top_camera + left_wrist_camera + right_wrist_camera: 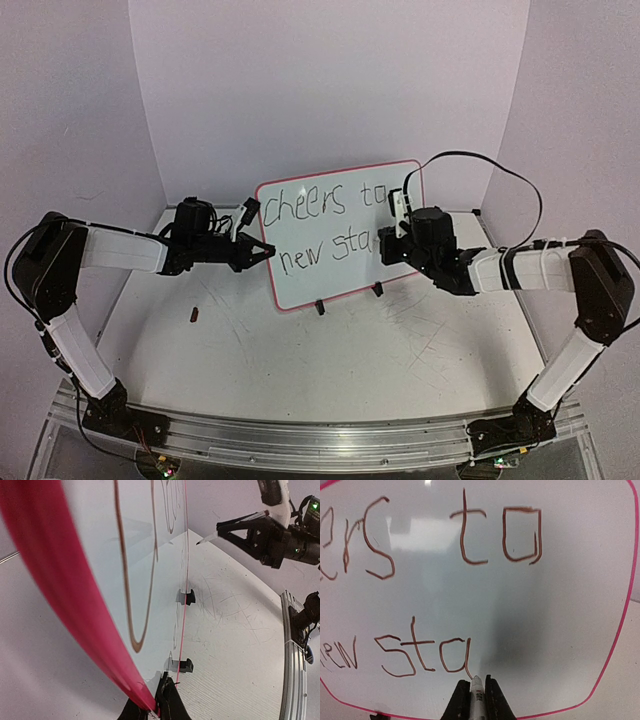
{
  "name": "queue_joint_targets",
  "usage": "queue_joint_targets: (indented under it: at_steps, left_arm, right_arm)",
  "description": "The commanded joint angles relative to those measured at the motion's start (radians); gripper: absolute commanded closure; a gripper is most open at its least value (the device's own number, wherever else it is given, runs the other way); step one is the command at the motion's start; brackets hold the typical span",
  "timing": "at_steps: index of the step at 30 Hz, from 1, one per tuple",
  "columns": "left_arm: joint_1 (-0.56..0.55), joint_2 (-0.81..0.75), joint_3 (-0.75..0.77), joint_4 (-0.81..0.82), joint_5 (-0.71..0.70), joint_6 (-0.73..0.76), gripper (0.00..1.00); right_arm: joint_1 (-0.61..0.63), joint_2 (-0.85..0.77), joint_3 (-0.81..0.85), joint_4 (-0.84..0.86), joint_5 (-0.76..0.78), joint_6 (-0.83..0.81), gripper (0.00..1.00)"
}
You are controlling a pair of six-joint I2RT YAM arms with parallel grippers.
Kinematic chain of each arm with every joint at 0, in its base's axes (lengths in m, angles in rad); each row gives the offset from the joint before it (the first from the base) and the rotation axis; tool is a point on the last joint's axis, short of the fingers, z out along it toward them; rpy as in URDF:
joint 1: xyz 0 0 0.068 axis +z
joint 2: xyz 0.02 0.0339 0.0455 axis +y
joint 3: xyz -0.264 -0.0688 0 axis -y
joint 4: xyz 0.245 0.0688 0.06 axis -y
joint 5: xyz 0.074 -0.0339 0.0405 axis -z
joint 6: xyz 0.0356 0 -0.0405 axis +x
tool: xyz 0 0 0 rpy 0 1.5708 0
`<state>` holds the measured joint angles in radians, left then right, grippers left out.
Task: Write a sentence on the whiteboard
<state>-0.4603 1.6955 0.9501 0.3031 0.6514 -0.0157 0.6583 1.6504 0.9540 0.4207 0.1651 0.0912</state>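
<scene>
The whiteboard [345, 282] stands upright on two black clip feet [320, 307], white with a red-pink rim. The sentence [320, 205] reads "cheers to" on top and "new sta" below. In the right wrist view the lettering [425, 655] looks brown. My right gripper [388, 245] is shut on a white marker [478, 697]. The marker's tip is just off the board, near the tail of the "a". My left gripper [262, 250] is shut on the board's left rim [75, 605], and its jaws [159, 702] pinch the edge.
A small dark cap-like piece [194, 316] lies on the table left of the board. White walls enclose the back and sides. The right arm and marker also show in the left wrist view [260, 530]. A metal rail [320, 440] runs along the near edge.
</scene>
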Motion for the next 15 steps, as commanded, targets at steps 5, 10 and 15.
queue_joint_targets:
  at_steps: [5, 10, 15]
  left_arm:
    - [0.014, 0.014, 0.045, -0.025, -0.156, 0.106, 1.0]
    - [0.013, 0.014, 0.045, -0.025, -0.157, 0.107, 1.0]
    - [0.014, 0.012, 0.045, -0.027, -0.158, 0.108, 1.0]
  right_arm:
    - [-0.034, 0.016, 0.086, 0.048, -0.064, -0.035, 1.0]
    - [-0.039, 0.044, 0.111, 0.053, -0.068, -0.04, 1.0]
    - [-0.042, 0.06, 0.118, 0.053, -0.078, -0.041, 1.0]
